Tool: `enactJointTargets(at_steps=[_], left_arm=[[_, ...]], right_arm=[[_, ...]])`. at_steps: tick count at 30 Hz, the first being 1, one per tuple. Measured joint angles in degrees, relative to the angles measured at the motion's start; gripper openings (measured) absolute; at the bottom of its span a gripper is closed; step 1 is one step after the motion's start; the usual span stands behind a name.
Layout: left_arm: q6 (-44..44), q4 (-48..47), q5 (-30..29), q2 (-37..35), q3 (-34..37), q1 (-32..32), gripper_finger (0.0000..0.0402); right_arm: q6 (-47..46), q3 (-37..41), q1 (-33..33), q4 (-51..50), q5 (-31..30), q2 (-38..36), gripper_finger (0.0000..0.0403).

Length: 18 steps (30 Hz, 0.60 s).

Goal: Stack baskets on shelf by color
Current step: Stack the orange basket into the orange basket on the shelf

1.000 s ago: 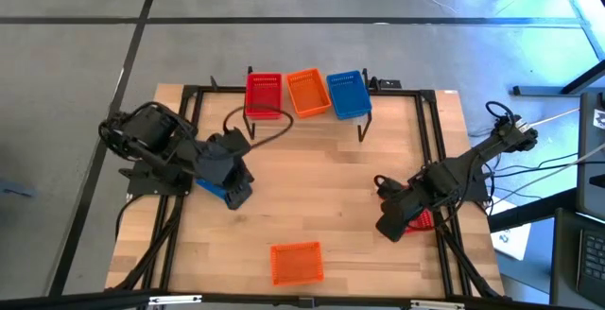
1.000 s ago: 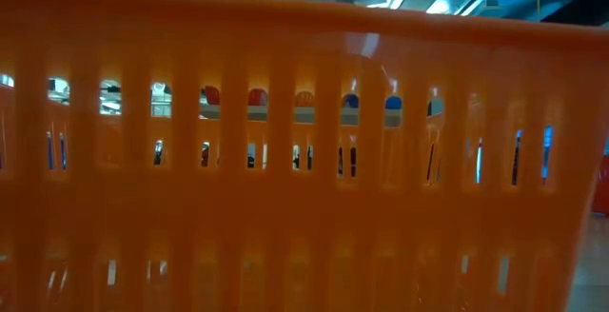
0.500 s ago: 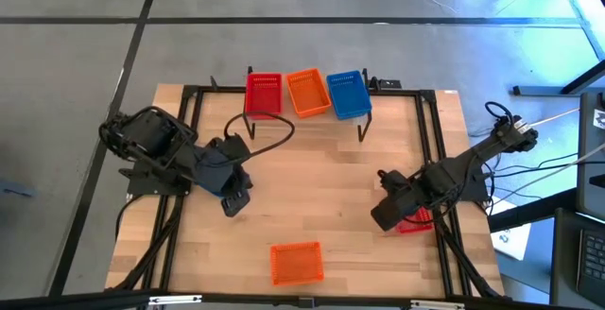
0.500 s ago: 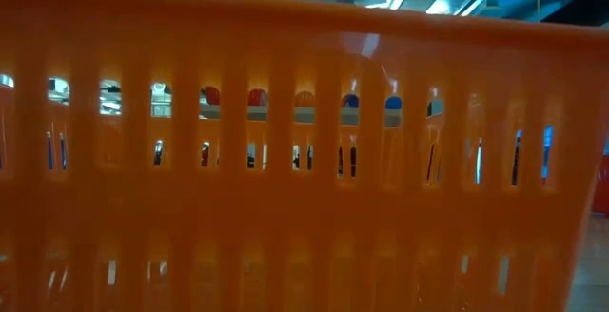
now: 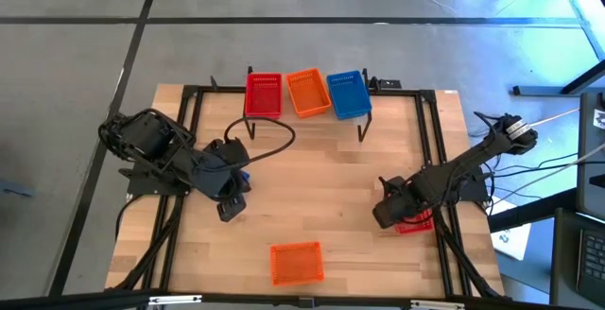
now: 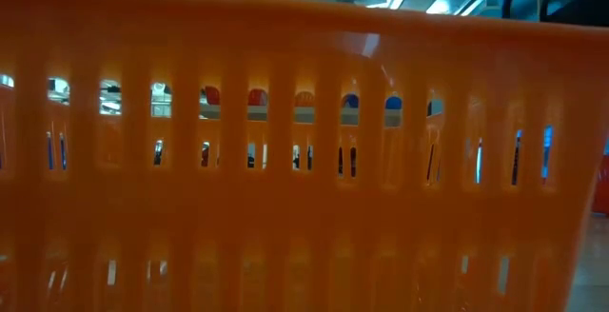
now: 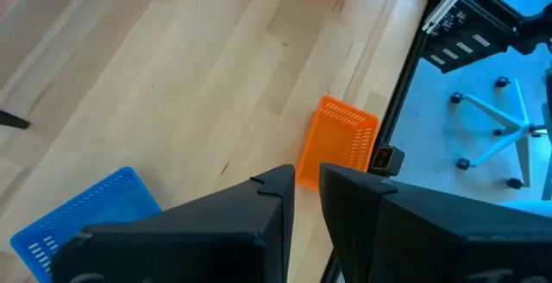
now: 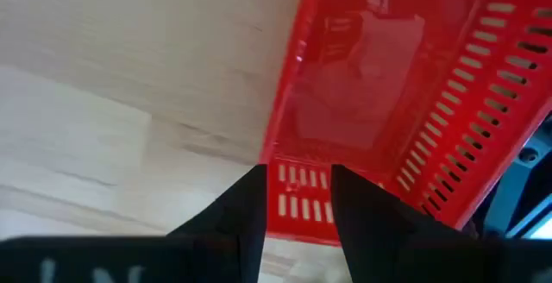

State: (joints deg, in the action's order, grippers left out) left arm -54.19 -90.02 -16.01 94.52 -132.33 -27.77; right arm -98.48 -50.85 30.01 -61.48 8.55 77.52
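wooden tabletop [image 5: 321,187] from above, low view only orange basket [image 6: 304,160]

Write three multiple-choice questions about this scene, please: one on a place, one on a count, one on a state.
1. Where is the lone orange basket?
A. on the shelf
B. near the table's front edge
C. in the left gripper

2. How many basket stacks stand on the shelf?
A. one
B. three
C. five

3. How does the right gripper stand at the red basket?
A. part open, its fingers still above the basket
B. lifting it high
C. far away

Answers: 1 B, the high view shows it alone by the front edge. 2 B, red, orange and blue side by side. 3 A, the right wrist view shows the basket below the part open fingers.
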Motion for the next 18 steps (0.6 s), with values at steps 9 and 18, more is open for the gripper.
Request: enactJointTargets(at_steps=[9,18], left_arm=[[-0.8,0.3,0.0,-0.1,1.0,-0.1,0.0049],[-4.1,0.1,5.5,0.0,17.9,-0.6,0.0049]], right_arm=[[1.7,-2.0,-1.5,3.9,0.1,0.0,0.0126],[20.6,-9.1,-1.2,17.5,-10.8,0.0,0.0126]])
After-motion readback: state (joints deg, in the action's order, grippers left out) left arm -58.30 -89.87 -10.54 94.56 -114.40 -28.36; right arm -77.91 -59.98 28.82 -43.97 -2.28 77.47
